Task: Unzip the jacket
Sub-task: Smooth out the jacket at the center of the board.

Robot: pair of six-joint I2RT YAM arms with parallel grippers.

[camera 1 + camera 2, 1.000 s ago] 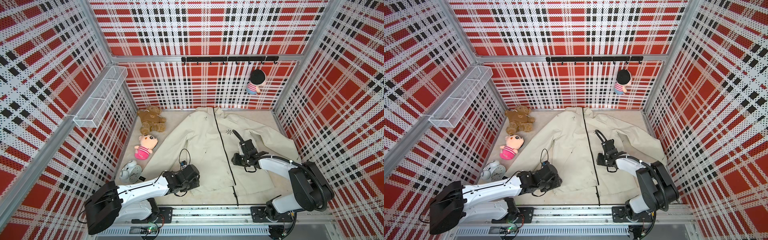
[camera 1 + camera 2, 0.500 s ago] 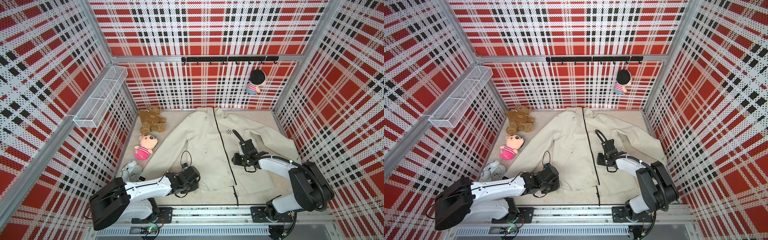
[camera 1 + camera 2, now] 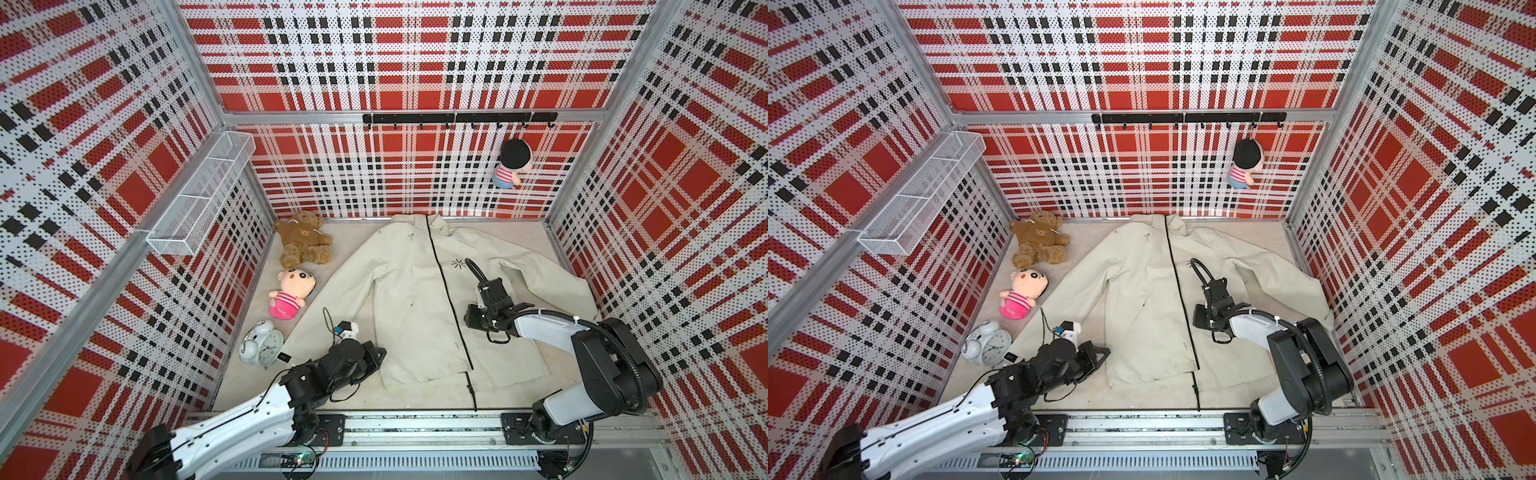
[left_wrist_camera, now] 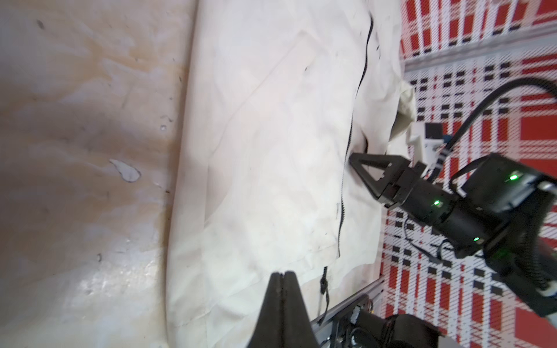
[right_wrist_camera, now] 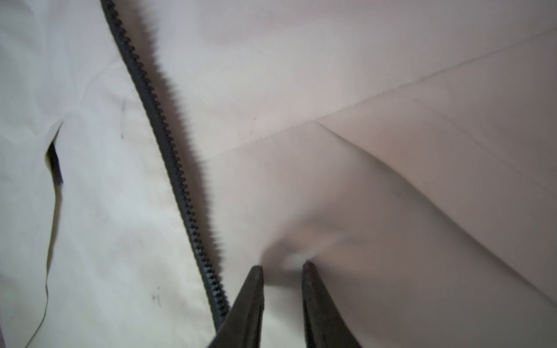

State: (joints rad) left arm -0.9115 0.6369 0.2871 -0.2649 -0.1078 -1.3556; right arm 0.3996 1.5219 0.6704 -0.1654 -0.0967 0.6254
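Cloth puckers between the tips of the right hand (image 5: 282, 266), its jaws a little apart and pressed onto the jacket (image 3: 411, 299) just beside the black zip (image 3: 448, 291). The left hand (image 4: 283, 274) is closed in the air above the jacket's near left corner; whether cloth sits between its jaws cannot be told. The jacket lies flat, front up, on the tabletop (image 3: 351, 241), collar at the far side, the zip apparently open along most of its length. The slider cannot be made out.

The risk, by the look of it: the right hand is set on panel cloth, not the pull, so a tug would likely drag or bunch the whole jacket, and a thin pinch at the hem could slip.

Count: one jacket, two hands, three plush toys (a bear (image 3: 303, 243), a pink doll (image 3: 289, 293), a doll (image 3: 513, 164) hung from the one hook rail (image 3: 457, 118)), one alarm clock (image 3: 262, 347), one wire basket (image 3: 199, 203).
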